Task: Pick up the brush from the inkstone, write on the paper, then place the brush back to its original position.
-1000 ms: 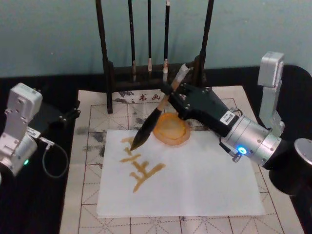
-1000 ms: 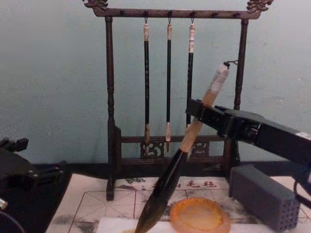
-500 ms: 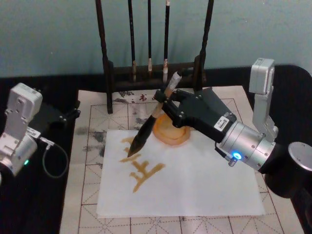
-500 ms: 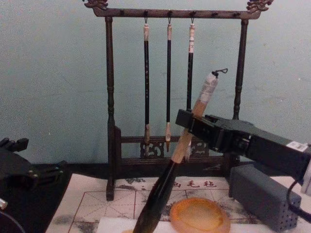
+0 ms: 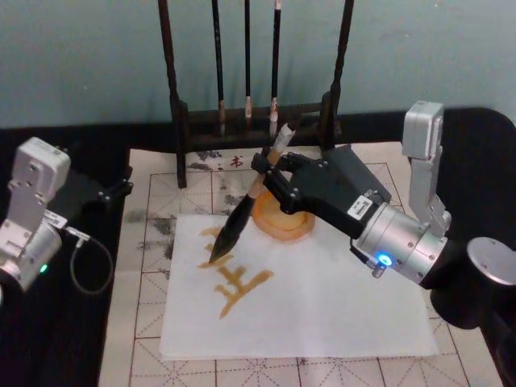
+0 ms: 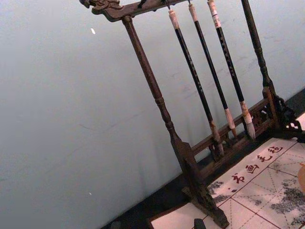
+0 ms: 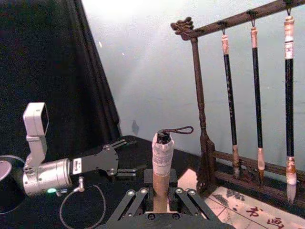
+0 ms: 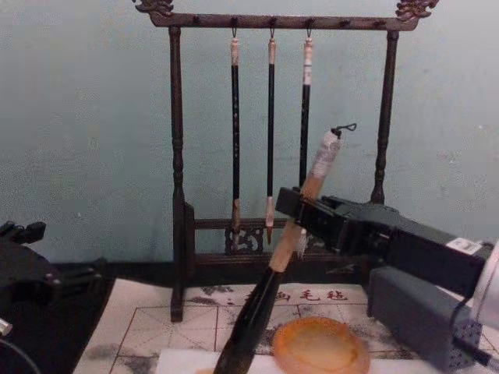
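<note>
While the right gripper point(image 5: 268, 166), fingers clamped on its tan bamboo handle, is trailing the thick dark-bristled brush point(image 5: 232, 228) across the white paper point(image 5: 339, 306) beside the round orange inkstone dish point(image 5: 278, 227), the left gripper point(image 5: 125, 184) is idling open-fingered at left, and I'm guessing finishing the stroke is calling for a steady drag.

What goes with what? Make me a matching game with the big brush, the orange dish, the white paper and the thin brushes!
Things:
1. big brush
2. dish
3. paper
4. thin brushes

Where or how:
A. hanging on the wooden rack
B. has yellowish writing on it
C. held tilted in the right tool
D. orange, on the mat at the paper's far edge

Pairs: 1-C, 2-D, 3-B, 4-A.

The left tool sits parked off to the left.
</note>
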`<state>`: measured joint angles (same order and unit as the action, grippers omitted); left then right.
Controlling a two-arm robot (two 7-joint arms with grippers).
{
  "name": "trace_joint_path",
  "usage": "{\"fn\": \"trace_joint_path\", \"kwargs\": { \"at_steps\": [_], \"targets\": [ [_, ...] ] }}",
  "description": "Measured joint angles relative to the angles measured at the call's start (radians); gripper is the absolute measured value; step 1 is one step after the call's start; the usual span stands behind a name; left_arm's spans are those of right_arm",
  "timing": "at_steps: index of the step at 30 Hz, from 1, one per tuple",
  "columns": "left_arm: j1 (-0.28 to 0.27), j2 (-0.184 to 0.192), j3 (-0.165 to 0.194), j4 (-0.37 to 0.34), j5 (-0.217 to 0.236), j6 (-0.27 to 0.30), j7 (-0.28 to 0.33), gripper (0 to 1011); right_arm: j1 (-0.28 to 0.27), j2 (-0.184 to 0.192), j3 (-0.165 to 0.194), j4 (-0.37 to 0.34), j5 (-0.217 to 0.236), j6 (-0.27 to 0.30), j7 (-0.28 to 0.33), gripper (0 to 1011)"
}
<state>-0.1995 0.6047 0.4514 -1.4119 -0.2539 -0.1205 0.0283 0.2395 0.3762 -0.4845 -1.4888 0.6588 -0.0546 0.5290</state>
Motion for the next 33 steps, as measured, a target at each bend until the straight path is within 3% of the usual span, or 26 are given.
{"fn": "trace_joint_path", "kwargs": {
  "at_steps": [33],
  "targets": [
    [0.0, 0.0, 0.0, 0.0, 0.0, 0.0, 0.0, 1001, 0.016, -0.036, 0.002, 0.036, -0.025, 0.004, -0.011, 185]
  ]
}}
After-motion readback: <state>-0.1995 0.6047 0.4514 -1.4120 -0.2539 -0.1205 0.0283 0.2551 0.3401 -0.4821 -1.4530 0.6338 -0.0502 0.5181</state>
